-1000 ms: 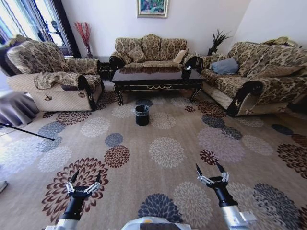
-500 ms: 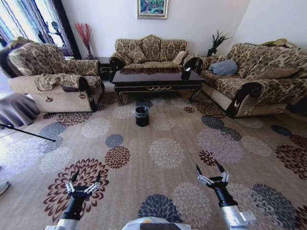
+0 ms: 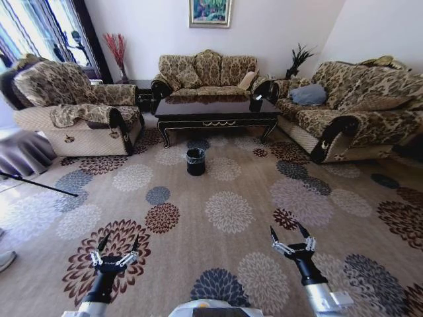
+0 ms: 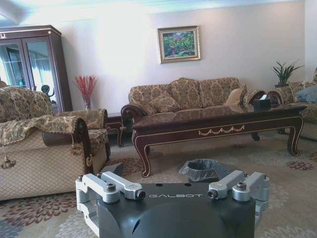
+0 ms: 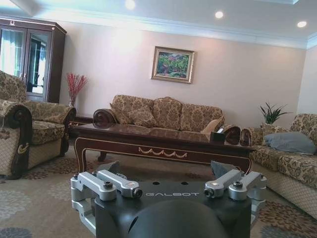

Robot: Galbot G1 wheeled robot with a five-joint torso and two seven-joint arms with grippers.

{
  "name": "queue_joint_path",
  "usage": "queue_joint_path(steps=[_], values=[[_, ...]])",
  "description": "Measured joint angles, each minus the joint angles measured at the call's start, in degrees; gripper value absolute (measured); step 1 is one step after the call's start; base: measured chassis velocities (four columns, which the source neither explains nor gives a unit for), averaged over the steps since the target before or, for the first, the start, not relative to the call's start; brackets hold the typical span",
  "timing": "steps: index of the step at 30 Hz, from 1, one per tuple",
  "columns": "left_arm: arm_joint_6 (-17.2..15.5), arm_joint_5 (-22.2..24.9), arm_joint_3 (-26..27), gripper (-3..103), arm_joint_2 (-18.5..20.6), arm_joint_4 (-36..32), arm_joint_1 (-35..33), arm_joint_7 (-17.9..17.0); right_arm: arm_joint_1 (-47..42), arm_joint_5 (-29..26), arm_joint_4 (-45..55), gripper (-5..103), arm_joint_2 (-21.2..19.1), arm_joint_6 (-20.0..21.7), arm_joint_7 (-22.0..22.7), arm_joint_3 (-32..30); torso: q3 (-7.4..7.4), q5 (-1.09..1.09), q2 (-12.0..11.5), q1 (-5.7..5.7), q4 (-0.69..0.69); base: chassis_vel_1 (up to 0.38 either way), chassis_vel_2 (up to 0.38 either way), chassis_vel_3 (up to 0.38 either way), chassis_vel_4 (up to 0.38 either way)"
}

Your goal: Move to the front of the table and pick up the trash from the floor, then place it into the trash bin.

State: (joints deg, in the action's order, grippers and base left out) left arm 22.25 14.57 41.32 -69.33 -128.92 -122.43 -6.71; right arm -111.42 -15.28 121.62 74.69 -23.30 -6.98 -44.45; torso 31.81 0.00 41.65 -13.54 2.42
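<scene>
The long dark table (image 3: 215,109) with gold trim stands across the carpet, in front of the back sofa. It also appears in the left wrist view as table (image 4: 218,123) and in the right wrist view as table (image 5: 158,144). On the carpet in front of it sits the small black trash bin (image 3: 195,160), and its bagged rim shows as trash bin (image 4: 202,169). I cannot make out the trash on the patterned floor. Low in the head view, my left gripper (image 3: 119,242) and right gripper (image 3: 286,231) hang open and empty, far short of the bin.
Patterned sofas stand at the left (image 3: 73,105), the back (image 3: 208,69) and the right (image 3: 357,105), closing in the table. A thin black pole (image 3: 36,183) lies on the floor at the left beside grey cloth (image 3: 23,150). A black box (image 3: 256,102) stands on the table. Open carpet lies ahead.
The whole head view has shifted slightly, with table, bin and sofas sliding a little lower: the camera moved. Both arms hold the same pose, grippers open.
</scene>
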Motion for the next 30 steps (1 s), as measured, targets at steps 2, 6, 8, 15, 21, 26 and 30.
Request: queue_joint_path(steps=[2, 6, 8, 15, 21, 26, 30], values=[[0.0, 0.0, 0.0, 100, 0.0, 0.0, 0.0, 0.0, 0.0, 0.0, 0.0, 100, 0.0, 0.0, 0.0, 0.0, 0.16, 0.0, 0.3, -0.13, 0.0, 0.0, 0.0, 0.0, 0.0], [0.0, 0.0, 0.0, 100, 0.0, 0.0, 0.0, 0.0, 0.0, 0.0, 0.0, 100, 0.0, 0.0, 0.0, 0.0, 0.88, 0.0, 1.5, -0.62, 0.0, 0.0, 0.0, 0.0, 0.0], [0.0, 0.0, 0.0, 100, 0.0, 0.0, 0.0, 0.0, 0.0, 0.0, 0.0, 100, 0.0, 0.0, 0.0, 0.0, 1.03, 0.0, 1.7, -0.71, 0.0, 0.0, 0.0, 0.0, 0.0], [0.0, 0.0, 0.0, 100, 0.0, 0.0, 0.0, 0.0, 0.0, 0.0, 0.0, 100, 0.0, 0.0, 0.0, 0.0, 2.21, 0.0, 3.7, -1.54, 0.0, 0.0, 0.0, 0.0, 0.0], [0.0, 0.0, 0.0, 100, 0.0, 0.0, 0.0, 0.0, 0.0, 0.0, 0.0, 100, 0.0, 0.0, 0.0, 0.0, 3.08, 0.0, 5.3, -2.22, 0.0, 0.0, 0.0, 0.0, 0.0], [0.0, 0.0, 0.0, 100, 0.0, 0.0, 0.0, 0.0, 0.0, 0.0, 0.0, 100, 0.0, 0.0, 0.0, 0.0, 3.86, 0.0, 6.6, -2.75, 0.0, 0.0, 0.0, 0.0, 0.0], [0.0, 0.0, 0.0, 100, 0.0, 0.0, 0.0, 0.0, 0.0, 0.0, 0.0, 100, 0.0, 0.0, 0.0, 0.0, 4.34, 0.0, 7.5, -3.13, 0.0, 0.0, 0.0, 0.0, 0.0]])
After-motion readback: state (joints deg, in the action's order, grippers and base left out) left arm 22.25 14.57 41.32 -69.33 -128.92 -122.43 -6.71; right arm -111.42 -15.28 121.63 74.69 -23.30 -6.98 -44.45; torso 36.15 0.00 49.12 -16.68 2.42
